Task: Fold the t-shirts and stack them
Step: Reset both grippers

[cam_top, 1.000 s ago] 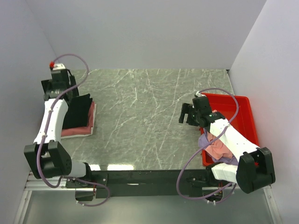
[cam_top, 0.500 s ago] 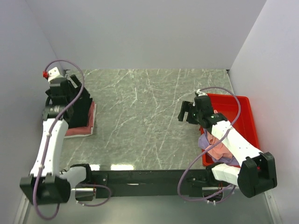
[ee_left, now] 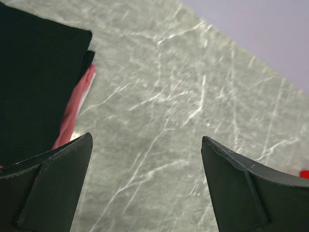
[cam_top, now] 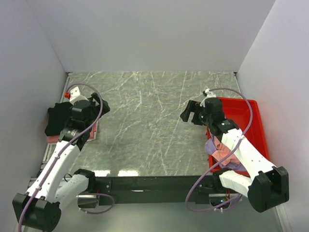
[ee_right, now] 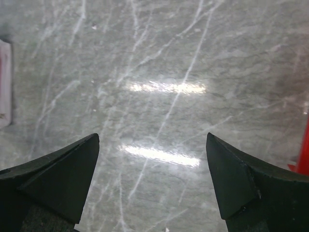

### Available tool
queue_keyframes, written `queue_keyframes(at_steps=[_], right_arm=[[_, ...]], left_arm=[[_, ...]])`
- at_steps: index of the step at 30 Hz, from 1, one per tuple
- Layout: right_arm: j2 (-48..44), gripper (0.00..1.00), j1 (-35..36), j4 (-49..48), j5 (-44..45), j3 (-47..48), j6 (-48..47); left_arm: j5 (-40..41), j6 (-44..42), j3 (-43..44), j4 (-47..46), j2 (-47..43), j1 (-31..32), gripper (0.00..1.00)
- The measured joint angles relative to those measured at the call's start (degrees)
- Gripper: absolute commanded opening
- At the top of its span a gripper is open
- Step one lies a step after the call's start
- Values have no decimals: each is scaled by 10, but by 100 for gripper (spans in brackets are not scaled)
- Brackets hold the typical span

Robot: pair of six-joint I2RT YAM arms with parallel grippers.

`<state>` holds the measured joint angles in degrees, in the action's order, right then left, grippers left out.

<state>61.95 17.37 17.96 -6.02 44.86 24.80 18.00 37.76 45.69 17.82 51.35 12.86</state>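
Your left pincer (ee_left: 146,140) gapes empty beside the stacked black t-shirt (ee_left: 34,82); your right pincer (ee_right: 152,137), equally apart, hovers by the red bin (cam_top: 246,108), likely for another.

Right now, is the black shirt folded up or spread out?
Folded. The black t-shirt is a neat, straight-edged block lying on the salmon-red t-shirt, whose edge peeks out beside it.

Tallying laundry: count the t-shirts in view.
4. The black shirt lies on the salmon-red shirt at far left; the lavender shirt and pink shirt sit bunched in the red bin. More may be hidden there.
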Motion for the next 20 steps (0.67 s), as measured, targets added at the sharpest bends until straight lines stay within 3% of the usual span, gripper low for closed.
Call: queue_keyframes(at_steps=[9, 20], right_arm=[[-2, 97, 0, -85, -55, -53, 54], [6, 97, 0, -138, -70, -90, 72]], left_arm=[[-6, 7, -108, -63, -38, 5, 99], [-45, 6, -140, -90, -65, 8, 99]])
